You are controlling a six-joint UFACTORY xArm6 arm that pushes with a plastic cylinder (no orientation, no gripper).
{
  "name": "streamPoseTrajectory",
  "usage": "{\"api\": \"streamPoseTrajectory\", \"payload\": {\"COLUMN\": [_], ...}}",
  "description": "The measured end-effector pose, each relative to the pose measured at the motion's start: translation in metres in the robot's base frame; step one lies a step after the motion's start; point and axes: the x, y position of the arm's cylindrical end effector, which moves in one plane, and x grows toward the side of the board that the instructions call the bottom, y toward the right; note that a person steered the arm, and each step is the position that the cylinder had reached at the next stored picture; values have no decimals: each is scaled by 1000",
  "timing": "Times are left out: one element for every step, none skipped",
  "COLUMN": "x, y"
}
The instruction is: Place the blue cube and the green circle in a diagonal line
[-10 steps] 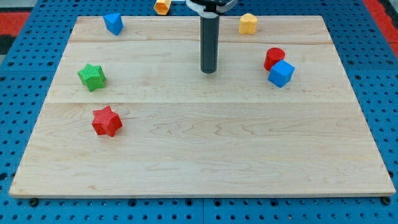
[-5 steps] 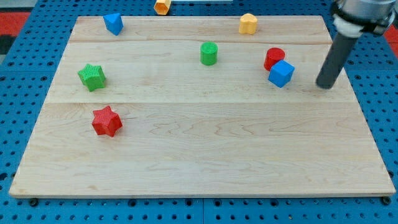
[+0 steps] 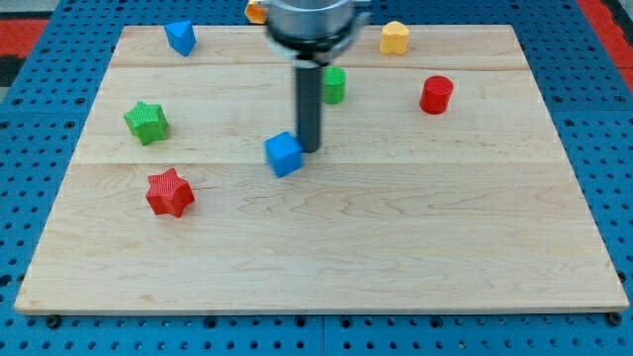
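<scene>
The blue cube (image 3: 284, 154) lies near the board's middle, a little left of centre. The green circle (image 3: 334, 85), a short cylinder, stands above and to the right of it, partly hidden by the rod. My tip (image 3: 310, 148) rests on the board right beside the cube's upper right side, touching or nearly touching it. The rod rises from there toward the view's top.
A green star (image 3: 146, 122) and a red star (image 3: 169, 192) lie at the left. A red cylinder (image 3: 436, 94) stands at the right. A second blue block (image 3: 180, 37), a yellow block (image 3: 395, 38) and an orange block (image 3: 255, 11) sit along the wooden board's (image 3: 316, 257) top edge.
The rod swept from the right side to the middle. The blue cube slid left and down, away from the red cylinder, to below-left of the green circle.
</scene>
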Motion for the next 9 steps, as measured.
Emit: {"api": "streamPoseTrajectory", "payload": {"x": [16,29,30,29,29,29,29,33,62], "y": [-66,-121,-140,-140,-140,-147,-150,-207,-234]}}
